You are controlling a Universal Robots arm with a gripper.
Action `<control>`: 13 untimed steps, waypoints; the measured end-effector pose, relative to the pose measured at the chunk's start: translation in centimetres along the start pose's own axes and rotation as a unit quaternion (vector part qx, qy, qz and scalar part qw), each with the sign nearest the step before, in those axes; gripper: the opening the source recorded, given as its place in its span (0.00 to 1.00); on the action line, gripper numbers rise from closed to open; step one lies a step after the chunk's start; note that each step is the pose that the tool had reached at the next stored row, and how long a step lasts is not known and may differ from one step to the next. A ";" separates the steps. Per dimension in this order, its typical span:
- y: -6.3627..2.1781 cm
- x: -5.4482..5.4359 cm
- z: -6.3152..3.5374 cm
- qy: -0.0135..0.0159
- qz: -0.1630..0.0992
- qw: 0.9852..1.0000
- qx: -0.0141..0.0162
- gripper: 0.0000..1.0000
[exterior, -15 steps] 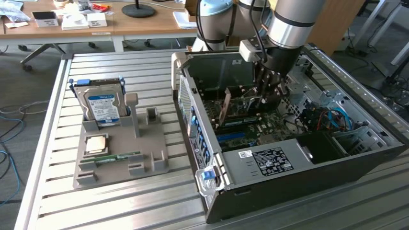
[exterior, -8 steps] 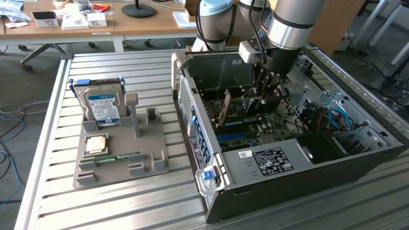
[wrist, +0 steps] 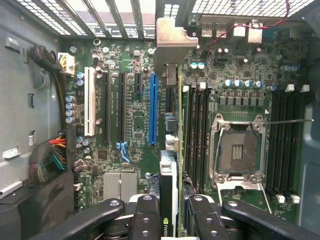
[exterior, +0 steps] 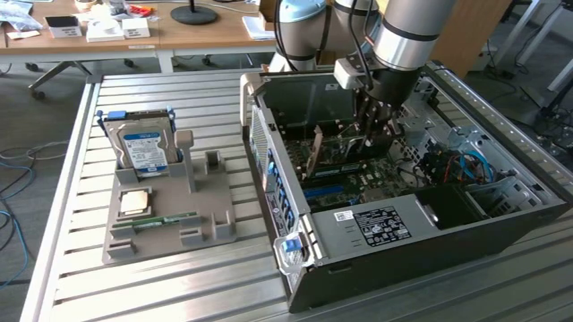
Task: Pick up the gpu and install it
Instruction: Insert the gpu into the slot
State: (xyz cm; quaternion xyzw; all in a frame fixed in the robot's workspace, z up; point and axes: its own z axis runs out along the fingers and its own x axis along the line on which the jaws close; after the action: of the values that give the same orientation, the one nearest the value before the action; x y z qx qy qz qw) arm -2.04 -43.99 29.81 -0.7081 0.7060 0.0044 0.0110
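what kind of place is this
Probably a robotics lab or workshop: a robot arm holds a gpu inside an open computer case on a slatted metal table, with office desks behind.

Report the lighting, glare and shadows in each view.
Exterior view: daylight puts a pale sheen on the slatted table, while the open computer case is dim inside around the gripper. Wrist view: the vent grille is washed out white by light from behind, the motherboard is evenly lit, and the gripper, closed on the gpu, is dark in the foreground.
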 end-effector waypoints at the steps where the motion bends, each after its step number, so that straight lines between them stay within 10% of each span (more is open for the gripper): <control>1: 0.02 0.0 0.02 0.000 0.000 1.000 0.000 0.27; 13: 0.23 0.0 0.22 0.000 0.000 1.000 0.000 0.27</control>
State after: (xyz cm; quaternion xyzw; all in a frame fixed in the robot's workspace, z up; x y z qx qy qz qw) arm -2.27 -43.99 29.58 -0.7081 0.7060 0.0043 0.0114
